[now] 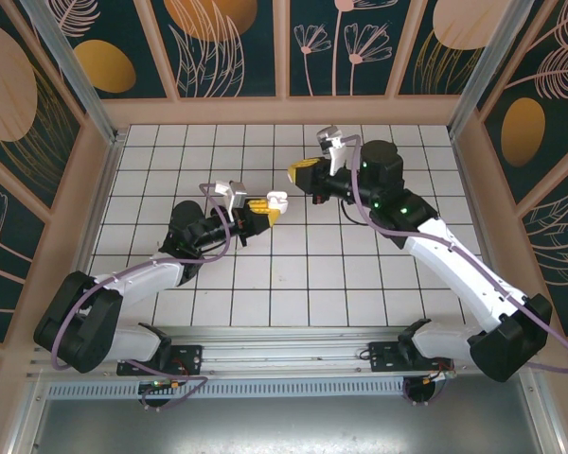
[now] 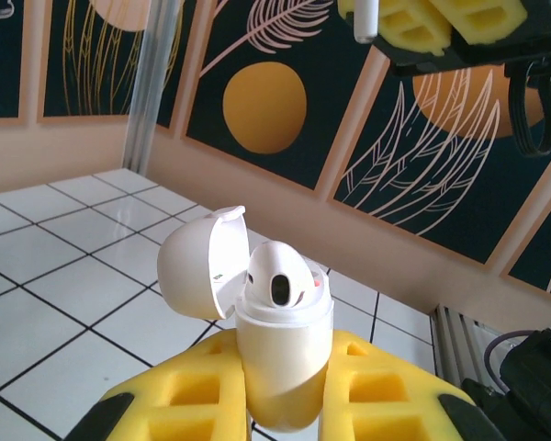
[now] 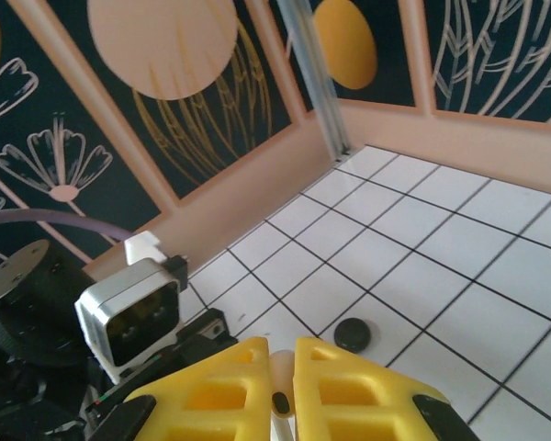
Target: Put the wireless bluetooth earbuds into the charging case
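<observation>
With left fingers (image 2: 184,395) gripping the open case (image 2: 285,363), lower the earbud (image 3: 280,393) pinched in right fingers (image 3: 354,386) from 1 o'clock, stem-first.

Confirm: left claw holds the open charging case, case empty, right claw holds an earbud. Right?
Not empty. The left wrist view shows one white earbud already seated in the open charging case that the left claw holds. The right claw does hold the other earbud.

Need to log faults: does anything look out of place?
A small black round piece lies loose on the tiles ahead of the right gripper, which holds an earbud. The open case sits upright in the left gripper.
</observation>
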Tool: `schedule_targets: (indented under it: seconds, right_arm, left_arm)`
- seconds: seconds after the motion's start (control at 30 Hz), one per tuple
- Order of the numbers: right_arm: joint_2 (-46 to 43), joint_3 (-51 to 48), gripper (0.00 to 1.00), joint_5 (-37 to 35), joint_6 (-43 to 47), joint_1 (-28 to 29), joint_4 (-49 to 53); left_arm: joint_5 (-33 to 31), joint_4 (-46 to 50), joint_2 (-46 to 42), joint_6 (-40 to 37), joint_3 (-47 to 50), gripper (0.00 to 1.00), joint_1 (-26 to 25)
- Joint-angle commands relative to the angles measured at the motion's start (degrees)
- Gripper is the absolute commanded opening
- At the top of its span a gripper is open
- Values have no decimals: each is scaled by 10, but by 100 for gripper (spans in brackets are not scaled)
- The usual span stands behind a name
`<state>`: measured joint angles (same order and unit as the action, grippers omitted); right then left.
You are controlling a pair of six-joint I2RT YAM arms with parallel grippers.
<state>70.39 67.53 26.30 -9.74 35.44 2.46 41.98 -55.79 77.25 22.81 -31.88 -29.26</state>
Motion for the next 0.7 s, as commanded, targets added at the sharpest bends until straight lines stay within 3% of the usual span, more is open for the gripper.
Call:
schedule_targets:
  seconds: [0.0,0.67]
  right_arm:
    - [-3,-9,10,28,0,5,-44]
    - [-2,-77,10,58,-88,14,-182]
  left_arm:
    - [14,-66,-8,19,-4,0,-1]
    - [2,-119,-29,79,-12,0,-1]
